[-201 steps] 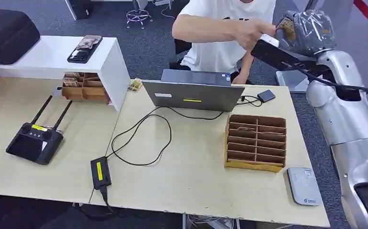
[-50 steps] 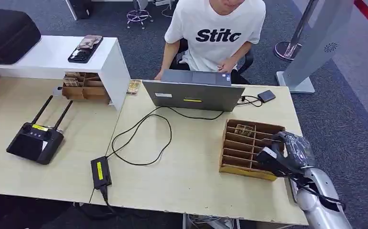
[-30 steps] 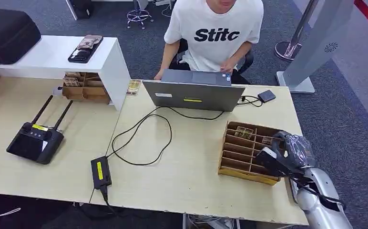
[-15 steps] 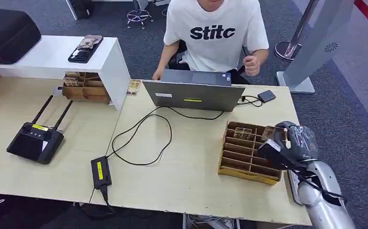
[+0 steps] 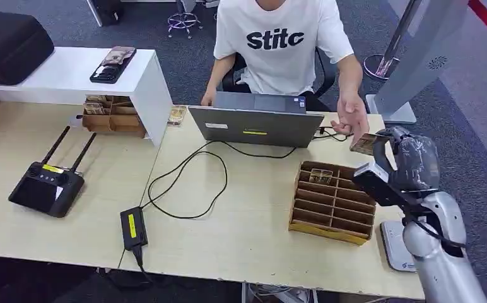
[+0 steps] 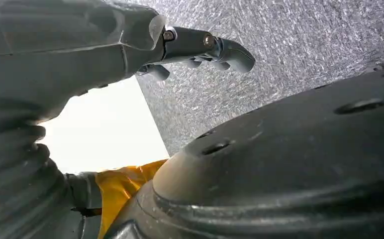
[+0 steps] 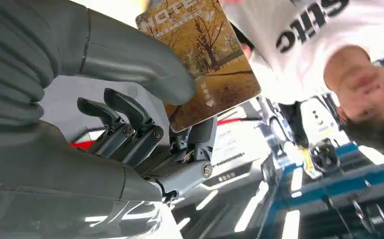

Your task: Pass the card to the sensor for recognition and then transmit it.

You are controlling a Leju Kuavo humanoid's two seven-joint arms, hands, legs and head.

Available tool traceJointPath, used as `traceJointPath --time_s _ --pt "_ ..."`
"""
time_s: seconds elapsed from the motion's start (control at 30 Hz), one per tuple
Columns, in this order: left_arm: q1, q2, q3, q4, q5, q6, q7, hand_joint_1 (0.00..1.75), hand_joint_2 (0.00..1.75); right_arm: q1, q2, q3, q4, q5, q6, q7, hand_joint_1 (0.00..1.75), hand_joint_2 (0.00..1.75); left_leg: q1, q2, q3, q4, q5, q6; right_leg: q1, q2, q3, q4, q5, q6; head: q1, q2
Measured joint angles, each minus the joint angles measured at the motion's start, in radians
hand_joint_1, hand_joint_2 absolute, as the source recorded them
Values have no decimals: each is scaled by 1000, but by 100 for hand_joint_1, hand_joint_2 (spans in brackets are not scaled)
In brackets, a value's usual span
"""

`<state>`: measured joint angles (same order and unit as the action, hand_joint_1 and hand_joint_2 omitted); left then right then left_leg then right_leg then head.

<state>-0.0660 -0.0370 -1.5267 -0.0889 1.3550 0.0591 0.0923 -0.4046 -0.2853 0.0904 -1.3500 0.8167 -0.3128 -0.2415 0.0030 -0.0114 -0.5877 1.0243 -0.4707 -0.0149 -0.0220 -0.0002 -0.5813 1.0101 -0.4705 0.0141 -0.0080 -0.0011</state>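
On the far left of the head view a black case (image 5: 11, 44) sits beside a white shelf unit (image 5: 77, 76) that carries a phone (image 5: 111, 64), with a small wooden rack (image 5: 110, 115) tucked under it. In front of these, on the pale bench (image 5: 241, 233), lies a black remote controller (image 5: 45, 186) with two antennas. Further right a black power brick (image 5: 133, 228) rests near the front edge, its cable (image 5: 184, 177) looping back to the grey laptop (image 5: 257, 125). A person in a white T-shirt (image 5: 277, 47) sits behind the laptop, and the person's hand (image 5: 353, 117) reaches out toward the card, close to it. Right of the laptop stands a wooden slotted organizer (image 5: 332, 202). Above its far right corner the right hand (image 5: 397, 163) is raised off the bench, holding the card (image 5: 364, 144); in the right wrist view the thick thumb presses on the card's autumn-tree face (image 7: 205, 55) and dark fingers (image 7: 130, 117) curl behind it, so the card is pinched upright in the air. Beside the arm, at the bench's right front corner, lies the white card sensor (image 5: 397, 246), partly hidden. The left hand (image 6: 195, 47) hangs over grey carpet (image 6: 289, 45), its fingers loosely curled with nothing in them.
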Motion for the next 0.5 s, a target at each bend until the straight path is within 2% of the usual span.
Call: traceJointPath --time_s 0.2,0.3,0.5 --pt "-1 0 0 0 -10 -2 0 0 175 -77 1 8 -6 0 19 12 175 175 0 -1 0 0 0 0 0 -1 1 0 0 0 0 0" --pt "-2 0 0 0 -30 -4 0 0 175 -133 7 17 10 -2 63 27 175 175 0 0 0 0 0 0 0 1 0 1 0 0 0 0" --pt "-7 3 0 0 -82 -16 1 0 175 -393 42 100 231 52 118 109 175 175 0 2 1 0 2 0 0 2 0 1 1 -1 0 0"
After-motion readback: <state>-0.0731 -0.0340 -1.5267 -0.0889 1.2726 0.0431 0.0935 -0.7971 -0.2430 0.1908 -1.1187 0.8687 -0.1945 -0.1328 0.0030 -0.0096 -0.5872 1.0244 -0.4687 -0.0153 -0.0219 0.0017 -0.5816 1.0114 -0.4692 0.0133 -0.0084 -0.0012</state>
